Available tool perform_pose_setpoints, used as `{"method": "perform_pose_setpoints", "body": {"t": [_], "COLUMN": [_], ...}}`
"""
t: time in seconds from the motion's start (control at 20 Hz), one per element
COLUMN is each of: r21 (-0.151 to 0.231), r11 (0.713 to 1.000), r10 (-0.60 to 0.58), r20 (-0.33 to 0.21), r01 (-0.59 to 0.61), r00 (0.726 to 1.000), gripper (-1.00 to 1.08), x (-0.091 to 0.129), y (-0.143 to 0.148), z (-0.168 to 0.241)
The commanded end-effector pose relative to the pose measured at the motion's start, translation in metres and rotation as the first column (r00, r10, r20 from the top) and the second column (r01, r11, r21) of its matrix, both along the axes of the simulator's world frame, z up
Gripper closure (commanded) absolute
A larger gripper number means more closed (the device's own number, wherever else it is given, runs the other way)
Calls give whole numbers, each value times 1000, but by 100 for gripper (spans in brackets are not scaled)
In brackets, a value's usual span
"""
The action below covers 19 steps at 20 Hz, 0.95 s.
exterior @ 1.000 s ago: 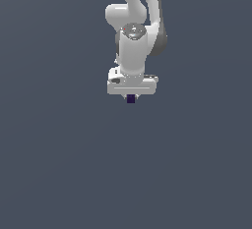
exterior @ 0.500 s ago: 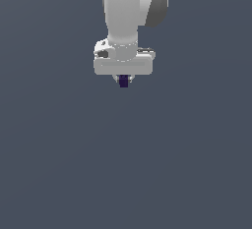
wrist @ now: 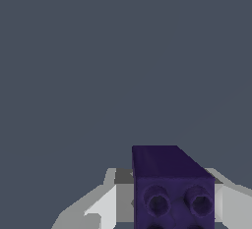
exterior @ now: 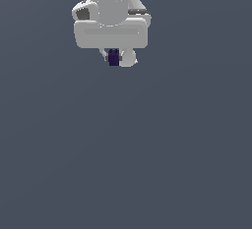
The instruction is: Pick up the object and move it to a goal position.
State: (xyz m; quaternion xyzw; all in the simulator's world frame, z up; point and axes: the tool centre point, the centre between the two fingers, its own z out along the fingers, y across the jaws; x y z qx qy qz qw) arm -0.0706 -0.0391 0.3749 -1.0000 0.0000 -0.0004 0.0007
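Observation:
The object is a small dark purple block [exterior: 114, 57] held between the white fingers of my gripper [exterior: 117, 59], high above the grey floor near the top of the exterior view. In the wrist view the block [wrist: 170, 186] shows two round studs on its near face and sits between the white fingers [wrist: 103, 206]. The gripper is shut on it. The arm's white hand [exterior: 111, 31] fills the space above it. No goal marker shows in either view.
A plain grey floor [exterior: 147, 164] fills both views, with nothing else on it.
The arm has moved up and toward the exterior view's left, carrying the block with it. The grip has stayed shut on the block.

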Motion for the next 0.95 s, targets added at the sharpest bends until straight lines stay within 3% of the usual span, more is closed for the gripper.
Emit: {"method": "perform_pose_setpoints", "body": {"t": [0.0, 0.45, 0.9], "r21": [0, -1, -2], "r11": [1000, 1000, 1000], "r10": [0, 0, 0], "r20": [-1, -1, -1], "r01": [0, 0, 0], "r00": [1000, 1000, 1000], "gripper": [108, 108, 108], "x": [1, 6, 8], "y": [-7, -23, -27], "z": [23, 76, 91]}}
